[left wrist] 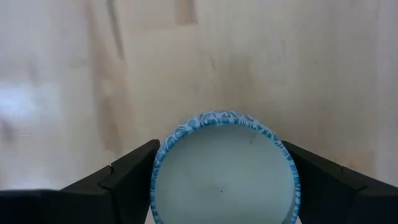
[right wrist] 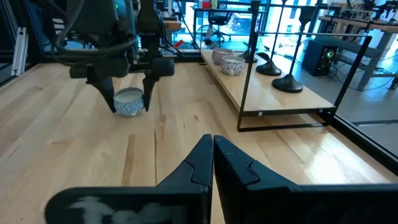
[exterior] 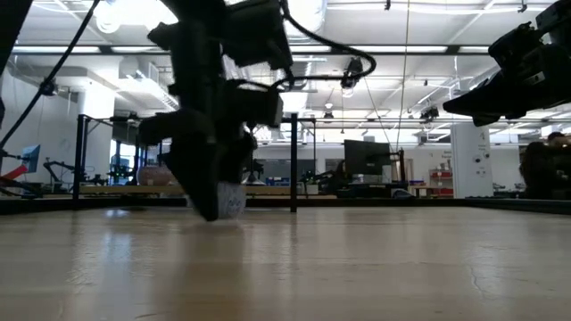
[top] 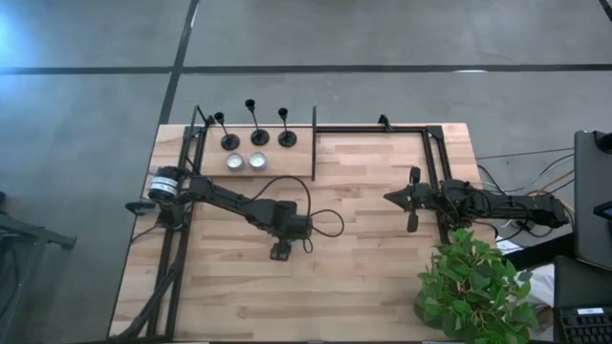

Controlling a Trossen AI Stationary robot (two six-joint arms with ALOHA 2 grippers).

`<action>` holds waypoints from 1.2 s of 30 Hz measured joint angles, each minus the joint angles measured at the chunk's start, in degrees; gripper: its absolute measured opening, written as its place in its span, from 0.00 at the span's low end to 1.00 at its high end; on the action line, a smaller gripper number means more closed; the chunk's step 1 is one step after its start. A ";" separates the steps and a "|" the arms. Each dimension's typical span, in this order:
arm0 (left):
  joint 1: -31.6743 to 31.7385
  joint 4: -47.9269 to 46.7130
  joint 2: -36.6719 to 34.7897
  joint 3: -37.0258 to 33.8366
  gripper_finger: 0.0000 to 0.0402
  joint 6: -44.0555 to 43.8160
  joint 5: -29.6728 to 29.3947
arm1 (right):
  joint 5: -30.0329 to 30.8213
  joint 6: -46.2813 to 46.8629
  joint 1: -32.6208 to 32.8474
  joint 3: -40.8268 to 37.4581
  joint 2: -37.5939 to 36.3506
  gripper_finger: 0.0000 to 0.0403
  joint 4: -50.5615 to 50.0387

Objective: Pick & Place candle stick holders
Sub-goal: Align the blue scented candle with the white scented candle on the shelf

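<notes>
**Desk:** Blue-patterned cup was held just above the table, with the left pincer pressed against both its sides. Where were the holders?

**Field:** All three candle stick holders stood untouched on the rear shelf. The right pincer hung closed and empty. The next move, seemingly, was to carry the cup to the rear shelf.

Most of the table is bare wood, so there's plenty of room through the middle between the arms, with only the left gripper closed around a small blue-patterned bowl just above the near-centre. The raised shelf at the back is crowded: three candle stick holders in a row with two patterned bowls just in front, and a black frame along its edges, so the ways in look tight, I think. The right gripper sits closed by the right-hand frame rail, and a plant fills the near right corner.
</notes>
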 joint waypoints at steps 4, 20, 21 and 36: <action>0.20 -3.08 -0.09 3.46 0.76 0.68 -1.26 | 0.00 0.00 0.00 0.00 0.00 0.02 0.00; 8.73 -10.88 -0.23 14.17 0.76 0.20 -0.83 | 0.00 0.00 0.00 0.00 0.00 0.02 0.00; 9.64 -11.73 -0.22 14.76 0.76 0.09 -0.83 | 0.01 0.00 0.00 0.00 0.00 0.02 0.00; 23.32 -15.54 -2.66 19.33 0.76 -7.13 -1.68 | 0.01 0.00 -0.02 0.01 0.02 0.02 0.00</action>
